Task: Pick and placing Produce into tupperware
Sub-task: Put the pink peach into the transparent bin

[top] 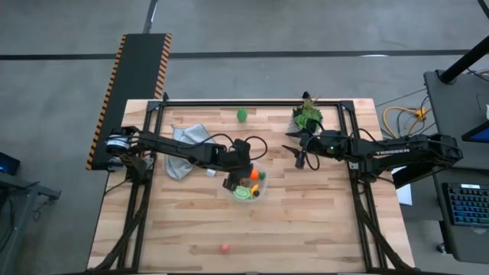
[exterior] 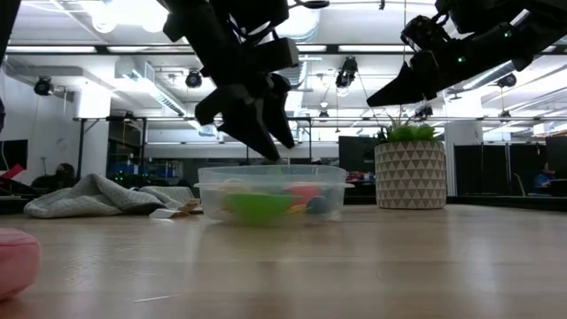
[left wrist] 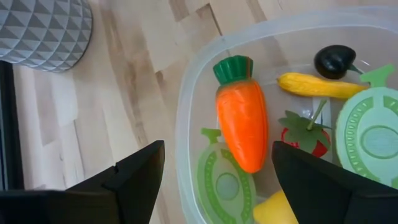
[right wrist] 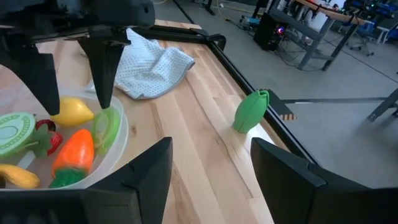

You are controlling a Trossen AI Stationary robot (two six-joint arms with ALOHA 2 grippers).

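Note:
The clear tupperware (top: pixel 266 183) (exterior: pixel 213 190) sits mid-table and holds an orange carrot (left wrist: pixel 241 118), green halves (left wrist: pixel 367 127), a yellow piece (left wrist: pixel 311 86), a red piece (left wrist: pixel 305 134) and a dark one (left wrist: pixel 334 61). My left gripper (top: pixel 231 180) (exterior: pixel 266 133) (left wrist: pixel 217 149) hovers open and empty just above the tupperware's rim (left wrist: pixel 186 93), over the carrot. My right gripper (top: pixel 299 158) (exterior: pixel 390 96) (right wrist: pixel 211 146) hangs open and empty above the table, right of the tupperware. A green produce piece (top: pixel 242 114) (right wrist: pixel 250 112) rests near the far edge. A pink-red one (top: pixel 225 248) (exterior: pixel 13 261) lies near the near edge.
A potted plant in a pale patterned pot (top: pixel 308 116) (exterior: pixel 409 173) stands at the far right, close behind my right gripper. A crumpled grey cloth (top: pixel 186 145) (right wrist: pixel 152 65) lies left of the tupperware, under my left arm. Bare wood stretches across the near half.

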